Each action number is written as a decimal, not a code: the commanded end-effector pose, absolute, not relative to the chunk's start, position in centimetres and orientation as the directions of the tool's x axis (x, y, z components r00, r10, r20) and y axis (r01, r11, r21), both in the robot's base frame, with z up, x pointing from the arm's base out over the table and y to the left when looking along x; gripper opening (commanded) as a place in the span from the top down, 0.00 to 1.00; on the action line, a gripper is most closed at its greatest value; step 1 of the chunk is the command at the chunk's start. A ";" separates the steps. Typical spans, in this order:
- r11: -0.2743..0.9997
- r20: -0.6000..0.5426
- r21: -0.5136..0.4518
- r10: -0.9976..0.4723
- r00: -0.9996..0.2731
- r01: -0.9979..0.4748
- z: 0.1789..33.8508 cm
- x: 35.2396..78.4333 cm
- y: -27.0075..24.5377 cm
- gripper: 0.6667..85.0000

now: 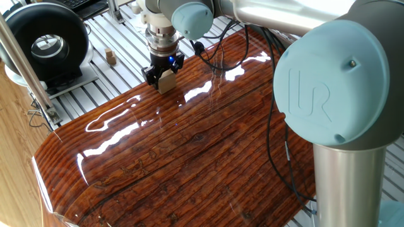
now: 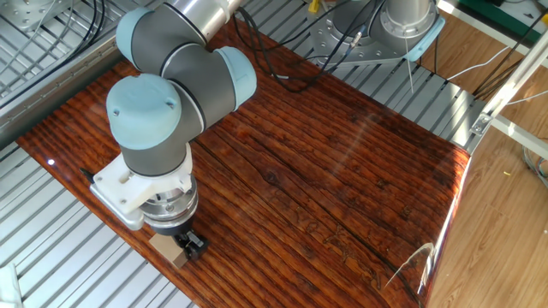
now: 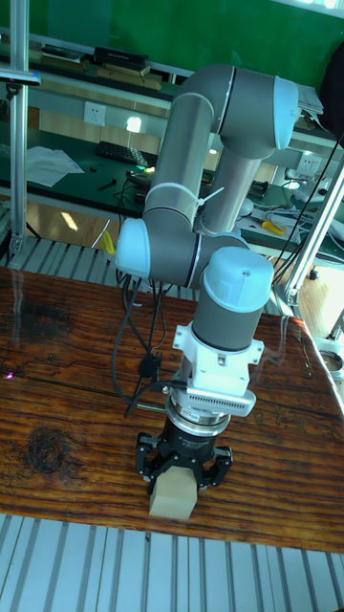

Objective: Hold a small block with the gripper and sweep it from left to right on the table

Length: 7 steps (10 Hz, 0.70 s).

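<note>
The small block point(image 1: 166, 81) is a light-tan wooden cube held between the black fingers of my gripper point(image 1: 165, 77), which is shut on it. The block rests low at the edge of the table point(image 1: 189, 151), a glossy reddish-brown board. In the other fixed view the block point(image 2: 169, 249) peeks out under the wrist, with the gripper point(image 2: 181, 245) over the table's point(image 2: 342, 162) near-left edge. The tall fixed view shows the block point(image 3: 175, 498) below the gripper point(image 3: 182, 474), close to the front edge of the table point(image 3: 76, 421).
A tiny darker wooden piece point(image 1: 110, 57) lies on the silver slatted surface point(image 1: 120, 69) beside a black round device point(image 1: 45, 41). Black cables point(image 1: 274, 126) hang over the board. The arm's big pale-blue joint point(image 1: 338, 75) fills the right foreground.
</note>
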<state>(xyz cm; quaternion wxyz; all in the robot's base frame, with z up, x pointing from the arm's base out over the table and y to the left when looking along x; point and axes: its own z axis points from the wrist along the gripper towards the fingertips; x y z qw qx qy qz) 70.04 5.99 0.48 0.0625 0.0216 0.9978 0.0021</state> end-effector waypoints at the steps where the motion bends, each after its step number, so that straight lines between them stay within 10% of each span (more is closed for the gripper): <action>1: 0.999 -0.129 0.024 0.051 -0.990 0.048 0.8 70.1 6.1 1.00; 7: 0.998 -0.137 0.058 0.042 -0.990 0.034 0.6 70.2 6.2 1.00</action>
